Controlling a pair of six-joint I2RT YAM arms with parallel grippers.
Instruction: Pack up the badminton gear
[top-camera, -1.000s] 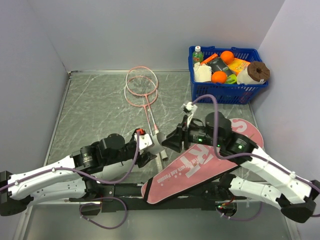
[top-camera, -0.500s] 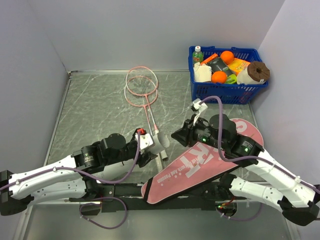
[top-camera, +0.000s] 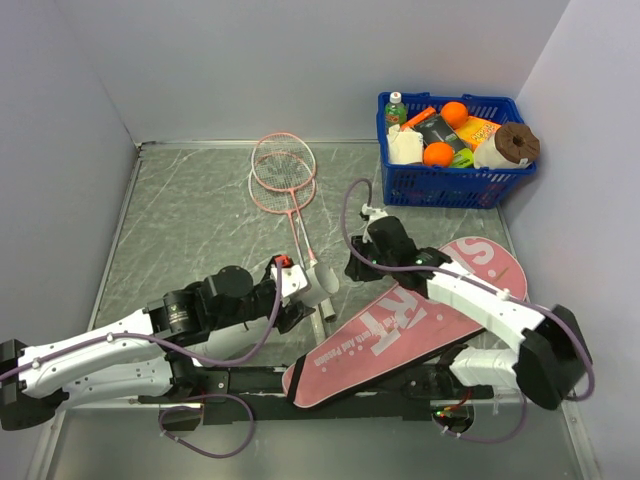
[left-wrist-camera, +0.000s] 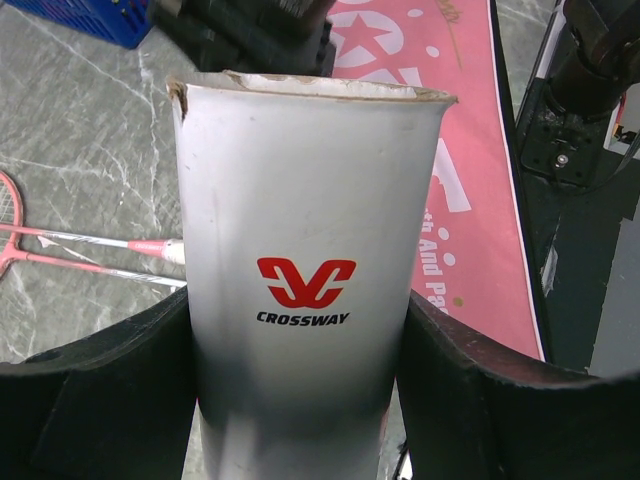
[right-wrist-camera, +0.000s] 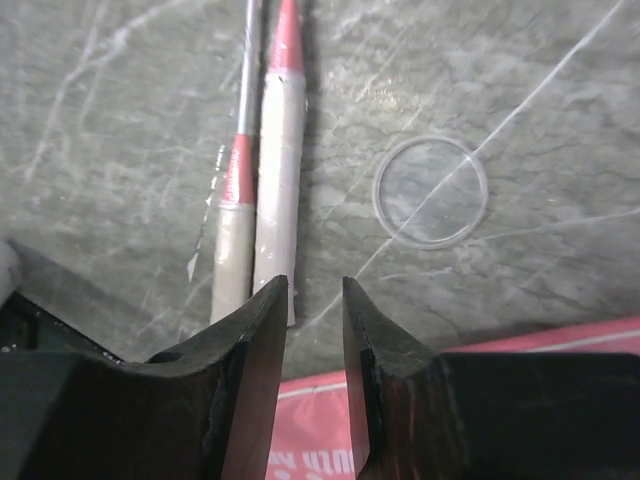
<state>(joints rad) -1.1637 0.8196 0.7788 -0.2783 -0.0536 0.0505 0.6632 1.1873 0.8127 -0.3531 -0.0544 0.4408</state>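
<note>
My left gripper (top-camera: 303, 292) is shut on the white tube (top-camera: 322, 283), which bears a red CROSSWAY logo in the left wrist view (left-wrist-camera: 308, 260); the gripper (left-wrist-camera: 300, 350) clamps it from both sides, open end away from the camera. Two pink-framed rackets (top-camera: 283, 170) lie together on the table, their pale handles (right-wrist-camera: 278, 225) just beyond my right gripper (right-wrist-camera: 313, 288). That gripper (top-camera: 353, 268) points down over the table, jaws narrowly apart and empty. The pink bag (top-camera: 420, 320) lies under the right arm. No shuttlecock shows.
A clear round lid (right-wrist-camera: 430, 191) lies flat on the marble, right of the handles. The blue basket (top-camera: 455, 185) of groceries stands at the back right. Grey walls close the table at the back and both sides.
The right arm has stretched out, lowering its gripper from beside the tube's mouth toward the table. The left arm and the tube have stayed put.
</note>
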